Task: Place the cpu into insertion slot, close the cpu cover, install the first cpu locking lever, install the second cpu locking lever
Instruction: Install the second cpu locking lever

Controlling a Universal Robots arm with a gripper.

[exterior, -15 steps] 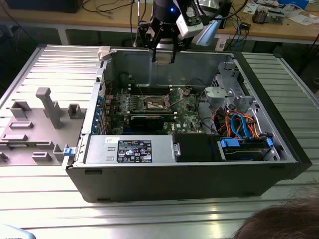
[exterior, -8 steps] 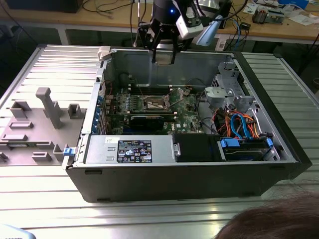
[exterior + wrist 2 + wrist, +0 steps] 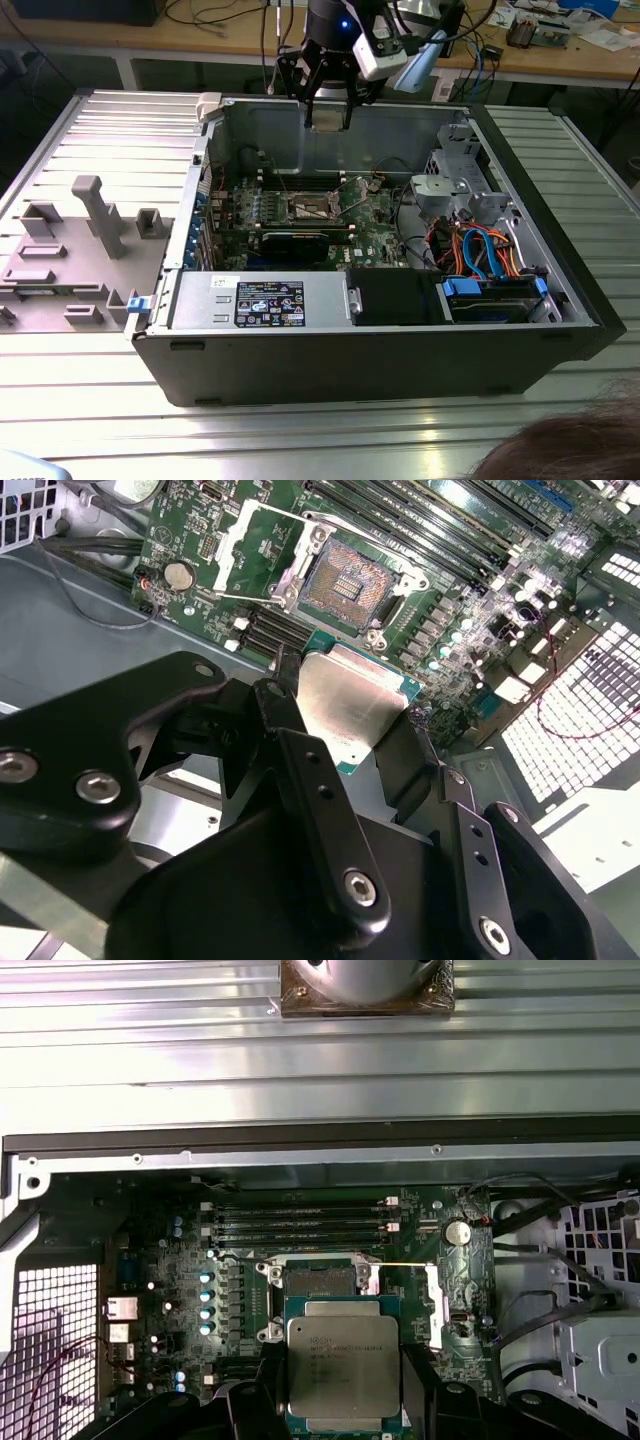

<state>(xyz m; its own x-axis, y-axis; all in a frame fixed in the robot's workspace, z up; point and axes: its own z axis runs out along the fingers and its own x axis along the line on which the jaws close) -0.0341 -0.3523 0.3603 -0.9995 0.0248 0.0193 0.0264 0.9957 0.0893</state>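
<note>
Ribbed aluminium worktop carries the open computer case, and everything I care about sits around the insertion slot on the floor of that case. The green circuit board spreads out on all sides of the slot. In the exterior view my gripper hangs high above the slot, up near the case's rim, well apart from the board.

The cpu cover is swung open and stands off one side of the slot, so the dark centre of the slot lies bare in both wrist views. Nothing sits in it yet.

The fingers are clenched on the cpu, pinching it by two opposite edges with its dull metal top facing the first wrist view. The chip hangs flat above the slot, not touching it. I cannot tell whether it is centred over the slot.

I judge this to be the first step, placing the chip, with the carry done and the seating not begun. Cover and levers are untouched work. As I read it, the placing calls for the chip's edges to be squared to the slot's rim, held level, then brought straight down gently. A tilted or shifted approach would likely catch the rim or harm the contacts.
</note>
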